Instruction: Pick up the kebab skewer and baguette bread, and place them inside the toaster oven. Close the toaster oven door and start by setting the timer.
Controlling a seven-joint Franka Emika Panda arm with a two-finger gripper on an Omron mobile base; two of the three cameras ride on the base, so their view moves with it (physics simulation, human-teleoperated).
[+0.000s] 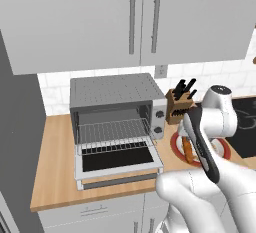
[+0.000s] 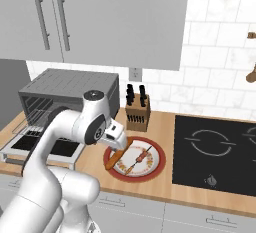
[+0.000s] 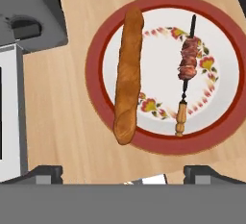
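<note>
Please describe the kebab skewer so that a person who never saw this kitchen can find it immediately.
Look at the wooden counter between the toaster oven and the black stove, where a red-rimmed plate sits. Two long things lie on it, apart. The kebab skewer is the thin dark stick with reddish meat chunks, not the thick golden baguette.

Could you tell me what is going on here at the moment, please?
The white arm holds its open claw above a red-rimmed plate on the wooden counter, gripping nothing. On the plate lie the baguette bread and the kebab skewer, side by side and apart. To the side, the toaster oven stands with the toaster oven door dropped open and its wire rack bare. Neither food item has been picked up yet.
</note>
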